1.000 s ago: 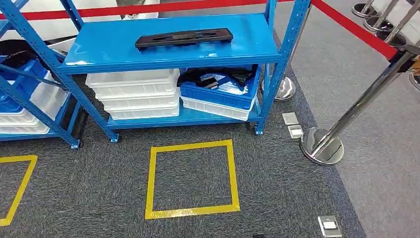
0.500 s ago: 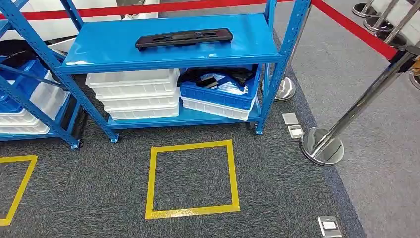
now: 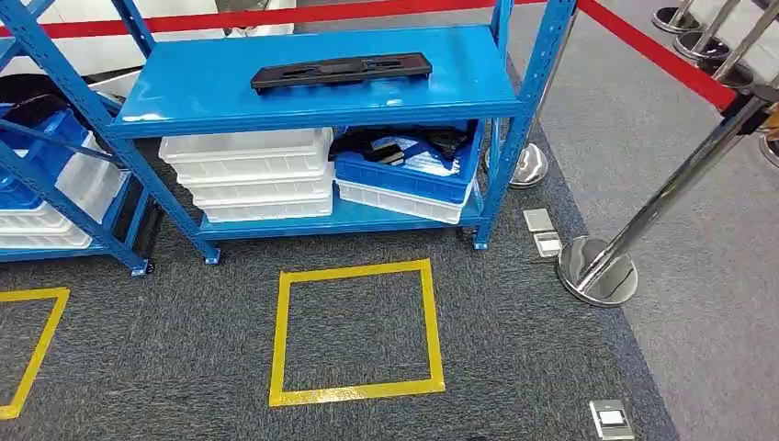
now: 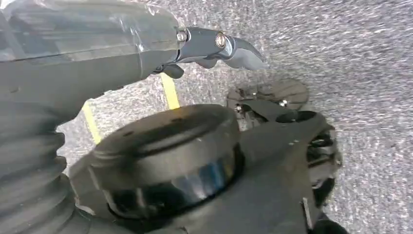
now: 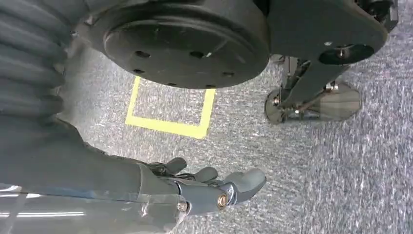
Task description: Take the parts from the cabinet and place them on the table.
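A long flat black part (image 3: 341, 70) lies alone on the top shelf of the blue cabinet (image 3: 459, 92), which stands ahead of me. On the lower shelf a blue bin (image 3: 404, 175) holds several dark parts, resting on a white tray. Both arms hang at my sides. My left hand (image 4: 209, 44) hangs above the grey carpet with nothing in it. My right hand (image 5: 209, 187) also hangs over the carpet, its fingers stretched out, apart and empty. Both hands are far from the cabinet.
Stacked white bins (image 3: 248, 175) fill the lower shelf's left side. A second blue rack (image 3: 55, 138) stands at the left. A yellow tape square (image 3: 354, 390) marks the carpet before the cabinet. A chrome stanchion (image 3: 597, 271) with a red belt (image 3: 643, 46) stands at the right.
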